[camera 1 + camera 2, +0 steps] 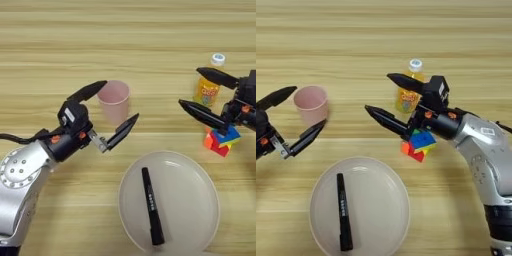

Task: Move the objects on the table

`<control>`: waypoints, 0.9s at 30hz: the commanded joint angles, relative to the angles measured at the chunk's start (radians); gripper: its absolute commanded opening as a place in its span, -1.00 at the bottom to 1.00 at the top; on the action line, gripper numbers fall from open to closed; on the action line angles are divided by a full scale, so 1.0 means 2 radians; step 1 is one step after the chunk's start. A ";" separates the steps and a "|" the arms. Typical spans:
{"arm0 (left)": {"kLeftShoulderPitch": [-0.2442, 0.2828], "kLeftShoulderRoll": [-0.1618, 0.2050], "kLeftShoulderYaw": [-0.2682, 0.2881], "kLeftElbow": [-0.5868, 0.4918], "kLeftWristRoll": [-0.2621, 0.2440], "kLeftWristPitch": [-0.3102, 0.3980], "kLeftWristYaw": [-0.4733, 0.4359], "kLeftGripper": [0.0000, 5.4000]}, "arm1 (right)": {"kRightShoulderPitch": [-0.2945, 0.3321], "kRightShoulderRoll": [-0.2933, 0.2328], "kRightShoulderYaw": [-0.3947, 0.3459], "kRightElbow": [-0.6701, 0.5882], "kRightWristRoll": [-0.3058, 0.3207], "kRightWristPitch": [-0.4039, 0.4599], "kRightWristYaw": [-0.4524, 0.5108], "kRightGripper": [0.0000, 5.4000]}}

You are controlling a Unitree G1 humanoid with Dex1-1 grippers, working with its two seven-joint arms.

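Both black fingers of the left gripper [121, 103] spread wide around the pale pink plastic cup [114, 101], gripping nothing. The right gripper [377, 93] gapes empty beside the small orange-juice bottle [408, 95], partly hiding a multicoloured cube [418, 144]. The slim black pen [152, 205] lies on the round beige plate [195, 200], cut off below.

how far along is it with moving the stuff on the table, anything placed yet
Looks done: the black pen already lies inside the beige plate. In hand: nothing is gripped; the left tool is open around the pink cup, and the right tool hangs open just left of the juice bottle. Left: cup and bottle both stand on the table, and a coloured cube sits untouched below the right tool.
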 commanded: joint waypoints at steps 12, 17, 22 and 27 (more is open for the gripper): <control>-0.036 0.088 -0.037 -0.028 -0.073 0.107 -0.133 1.00 | -0.011 0.034 -0.005 -0.029 -0.144 -0.123 -0.147 0.99; -0.057 0.123 -0.047 -0.024 -0.091 0.147 -0.179 1.00 | -0.009 0.036 0.003 -0.029 -0.160 -0.136 -0.158 0.99; -0.069 0.124 -0.044 -0.041 -0.132 0.206 -0.177 1.00 | -0.005 0.035 0.007 -0.041 -0.181 -0.145 -0.173 0.99; -0.072 0.087 -0.045 -0.063 -0.163 0.266 -0.106 1.00 | -0.002 0.036 0.009 -0.049 -0.190 -0.144 -0.184 0.99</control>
